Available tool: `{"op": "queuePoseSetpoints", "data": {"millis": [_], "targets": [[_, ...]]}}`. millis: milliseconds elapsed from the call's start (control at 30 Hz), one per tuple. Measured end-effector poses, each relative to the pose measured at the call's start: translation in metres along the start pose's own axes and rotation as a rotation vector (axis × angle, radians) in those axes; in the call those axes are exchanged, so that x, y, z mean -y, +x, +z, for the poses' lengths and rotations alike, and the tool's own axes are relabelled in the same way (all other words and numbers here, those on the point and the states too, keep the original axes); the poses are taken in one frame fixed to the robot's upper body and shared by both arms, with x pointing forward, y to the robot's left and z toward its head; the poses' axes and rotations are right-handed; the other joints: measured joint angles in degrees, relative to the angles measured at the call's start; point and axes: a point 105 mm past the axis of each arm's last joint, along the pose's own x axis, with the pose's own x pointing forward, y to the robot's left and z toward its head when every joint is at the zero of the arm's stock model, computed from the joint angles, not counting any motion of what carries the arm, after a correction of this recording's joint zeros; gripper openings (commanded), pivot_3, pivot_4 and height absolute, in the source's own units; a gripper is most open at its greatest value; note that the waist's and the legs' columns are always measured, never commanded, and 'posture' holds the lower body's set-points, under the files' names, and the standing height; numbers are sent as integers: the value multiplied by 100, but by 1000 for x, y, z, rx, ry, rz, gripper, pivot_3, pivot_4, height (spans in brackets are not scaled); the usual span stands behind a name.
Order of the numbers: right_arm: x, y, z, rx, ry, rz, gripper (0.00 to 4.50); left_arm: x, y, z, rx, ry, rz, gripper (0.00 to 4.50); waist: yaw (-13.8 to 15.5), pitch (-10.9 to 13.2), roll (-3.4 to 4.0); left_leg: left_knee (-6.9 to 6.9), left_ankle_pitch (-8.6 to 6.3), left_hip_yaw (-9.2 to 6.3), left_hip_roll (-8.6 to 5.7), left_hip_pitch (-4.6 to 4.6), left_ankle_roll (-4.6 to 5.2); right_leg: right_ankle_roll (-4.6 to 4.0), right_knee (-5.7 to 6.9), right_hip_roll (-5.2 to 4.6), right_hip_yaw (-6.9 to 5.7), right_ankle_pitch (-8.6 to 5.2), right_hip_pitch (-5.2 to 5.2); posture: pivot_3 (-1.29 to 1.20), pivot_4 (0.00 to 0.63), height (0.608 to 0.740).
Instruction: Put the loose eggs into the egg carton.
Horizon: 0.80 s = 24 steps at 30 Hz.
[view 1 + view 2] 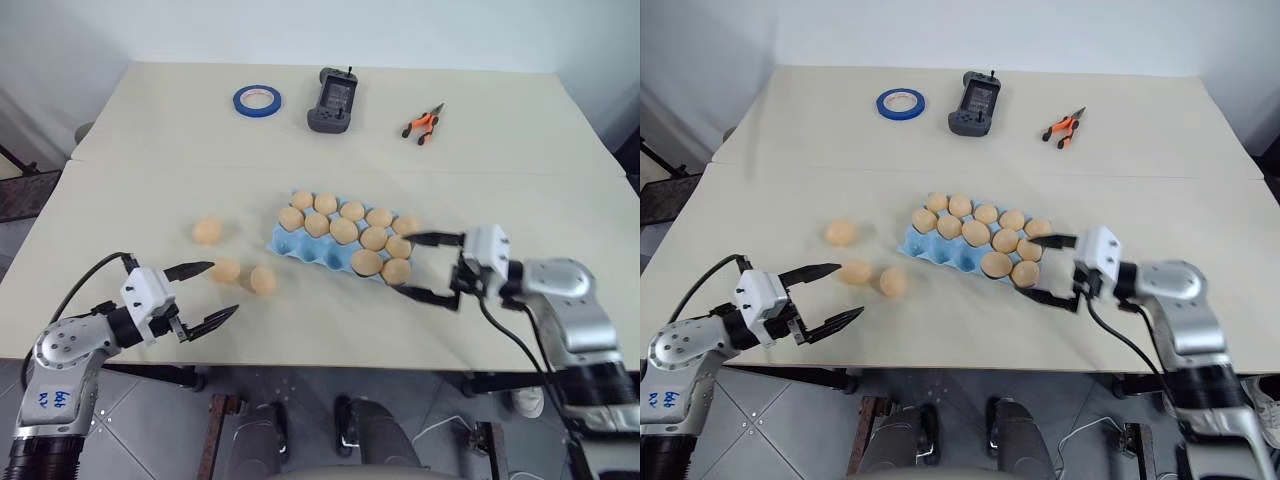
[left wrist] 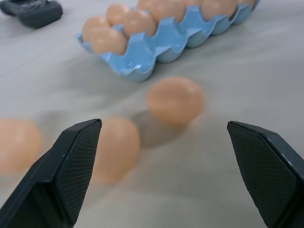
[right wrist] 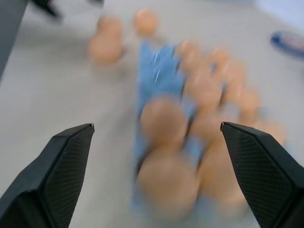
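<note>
The egg carton (image 1: 300,243), light blue, lies in the middle of the frame on the pale bench (image 1: 520,180), most of its cups filled with tan-brown eggs and a few cups along its near left edge showing bare blue; three loose eggs (image 1: 263,280) rest on the bench left of the carton, one farther up and left, two close together lower down, all apart from the carton; the left gripper (image 1: 205,290) sits at the lower left of the frame, its fingers spread wide and holding nothing, pointing toward the two nearer loose eggs without touching them; the right gripper (image 1: 425,266) stands right of centre, just beside the carton's right end, its fingers likewise wide apart and empty, pointing at the eggs in the end cups; along the top of the frame lie a roll of blue tape (image 1: 257,99), a dark handheld controller (image 1: 333,101) and orange-handled pliers (image 1: 423,124), well apart from the carton.
</note>
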Motion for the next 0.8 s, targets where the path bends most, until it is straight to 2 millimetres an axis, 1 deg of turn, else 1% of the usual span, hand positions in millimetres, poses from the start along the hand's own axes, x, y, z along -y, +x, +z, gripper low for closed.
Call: {"op": "queuePoseSetpoints", "data": {"millis": [67, 167, 233, 300, 367, 433, 500, 567, 667, 767, 800], "targets": [[-5, -12, -5, -12, 22, -14, 4482, -9, -11, -3, -17, -19, 43, 4500, -60, 0, 0, 1, 1, 5, 4, 4, -2, 0, 2, 7, 6, 0, -1, 0, 150, 740], [-7, -17, 0, 11, -2, -29, 4482, -16, -26, -4, -31, -30, 90, 4500, -154, 0, 0, 2, 5, 3, 8, 8, -8, -2, 2, 14, 8, -1, -1, 0, 150, 740], [-6, -20, 3, 19, -14, -39, 4482, -16, -34, -5, -38, -42, 104, 4500, -159, 0, 0, 3, 5, 1, 8, 8, -8, -4, 0, 14, 7, -2, 0, 0, 150, 740], [-11, -21, 4, 28, -22, -35, 4482, -14, -42, -10, -59, -60, 112, 4500, -151, 0, 0, 3, 5, 0, 7, 7, -9, -6, -4, 13, 7, -3, 0, 0, 150, 740], [-14, -21, 4, 34, -20, -27, 4482, -11, -45, -14, -71, -76, 106, 4500, -148, 0, 0, 2, 4, 1, 5, 2, -7, -7, -11, 9, 7, -3, 0, 0, 150, 740], [-16, -21, 7, 46, -37, -20, 4482, -9, -44, -14, -73, -83, 93, 4500, -139, 0, 0, 1, 3, 0, 5, 0, -6, -7, -16, 7, 7, -4, 1, 0, 150, 740], [-19, -20, 9, 49, -46, -9, 4482, -6, -36, -12, -65, -88, 62, 4500, -106, 0, 0, 1, 3, 0, 3, 0, -6, -18, -18, 5, 8, -10, 1, 0, 150, 740], [-20, -19, 9, 50, -46, -4, 4482, -3, -21, -5, -35, -81, 27, 4500, -66, 0, 0, 1, 3, 1, 3, 0, -6, -20, -18, 5, 9, -11, 1, 0, 150, 740], [-18, -14, 13, 67, -53, -3, 4482, 1, 10, 5, 17, -72, -31, 4500, -11, 0, 0, 3, 4, 2, 2, 1, -7, -19, -17, 5, 10, -9, 3, 0, 150, 740], [-18, -9, 17, 85, -54, 5, 4482, 8, 42, 13, 39, -42, -111, 4500, 3, 0, 0, 3, 5, 2, 0, 0, -5, 1, -14, 5, 9, 2, 4, 0, 150, 740], [-19, -6, 20, 92, -61, 15, 4482, 10, 48, 16, 43, -33, -127, 4500, 1, 0, 0, 2, 4, 2, 0, 0, -5, 2, -13, 6, 9, 2, 4, 0, 150, 740]]}}
